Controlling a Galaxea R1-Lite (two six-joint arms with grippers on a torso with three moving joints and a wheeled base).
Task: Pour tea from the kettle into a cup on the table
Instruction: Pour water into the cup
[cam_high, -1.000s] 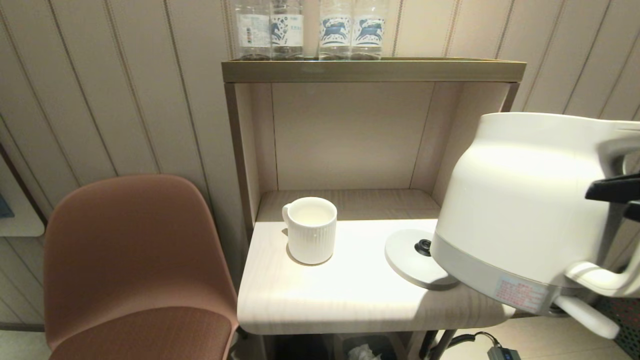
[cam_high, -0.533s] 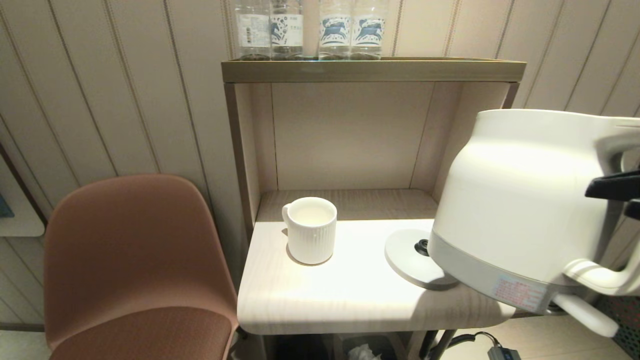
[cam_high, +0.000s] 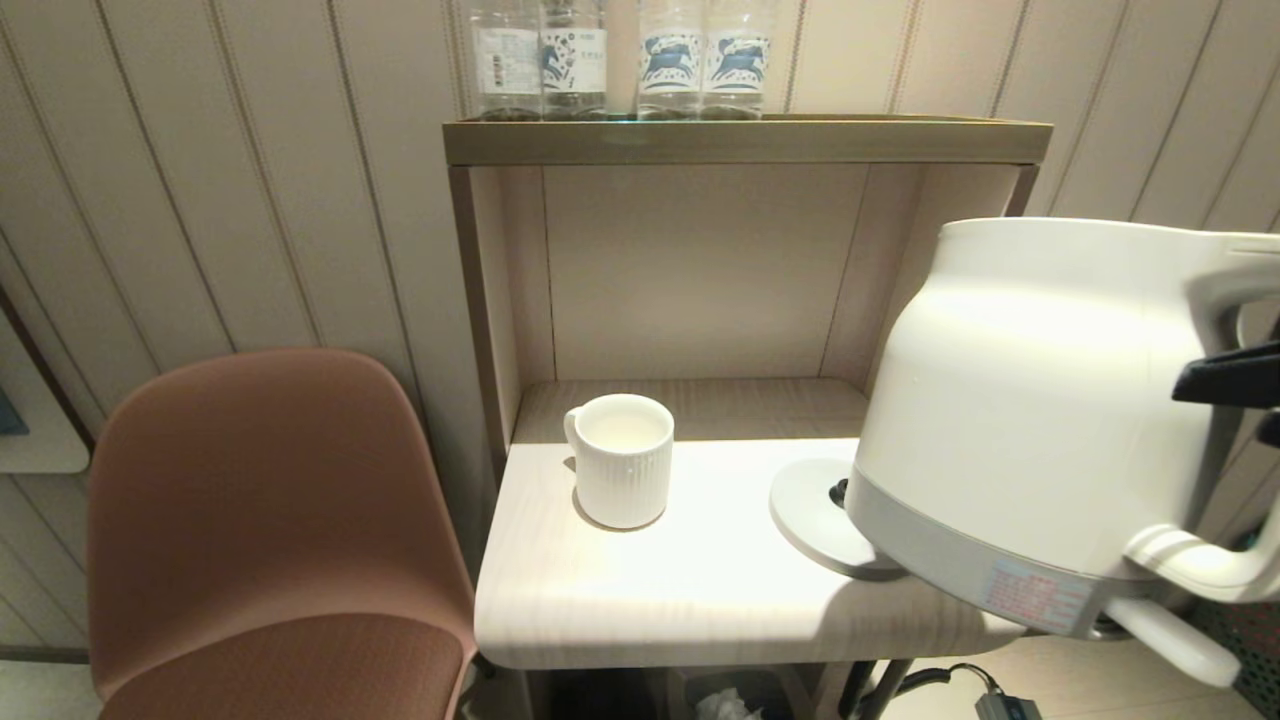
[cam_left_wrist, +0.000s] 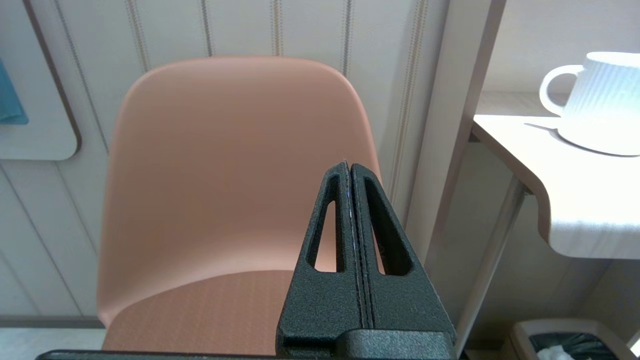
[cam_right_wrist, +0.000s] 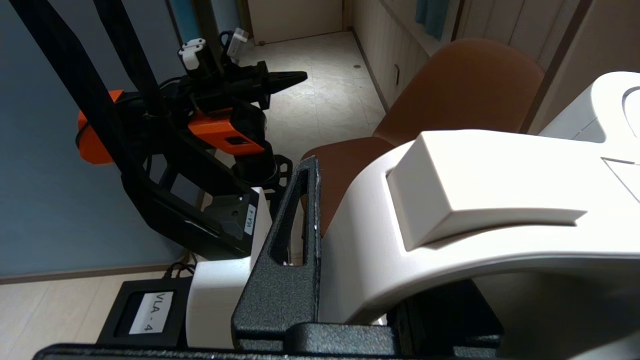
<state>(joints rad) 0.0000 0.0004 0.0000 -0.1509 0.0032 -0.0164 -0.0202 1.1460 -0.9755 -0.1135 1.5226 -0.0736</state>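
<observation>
**Q:** Kettle (cam_high: 1040, 400) — where is it held, and how much of the pouring is done?

**A:** It is held in the air, clear of its round base (cam_high: 815, 515), which is left on the table (cam_high: 700, 600) to the right of the cup (cam_high: 622, 458). The kettle is carried to the right of the cup and above table height, part of it beyond the table's right edge, and it is tipped slightly. No stream is seen, and the spout is not brought over the cup. The lift is judged complete; the carry across, the tilt and the pour are judged still to be done.

**Q:** Is anything seen inside the cup?

**A:** The cup is seen upright near the back left of the table, its small handle turned away from the kettle. Its inside looks pale; whether liquid is held there cannot be told.

**Q:** How is the kettle gripped?

**A:** The loop handle (cam_right_wrist: 450, 210) is pinched by the right gripper (cam_right_wrist: 350, 270). One black finger (cam_right_wrist: 292, 250) is pressed against the handle's side; the other is hidden behind the white plastic. In the head view, only a black tip is seen at the handle, far right of the cup.

**Q:** And the other arm?

**A:** The left gripper (cam_left_wrist: 351, 172) is parked low to the left of the cup, before the brown chair (cam_left_wrist: 235, 170), with its fingers pressed together on nothing.
</observation>
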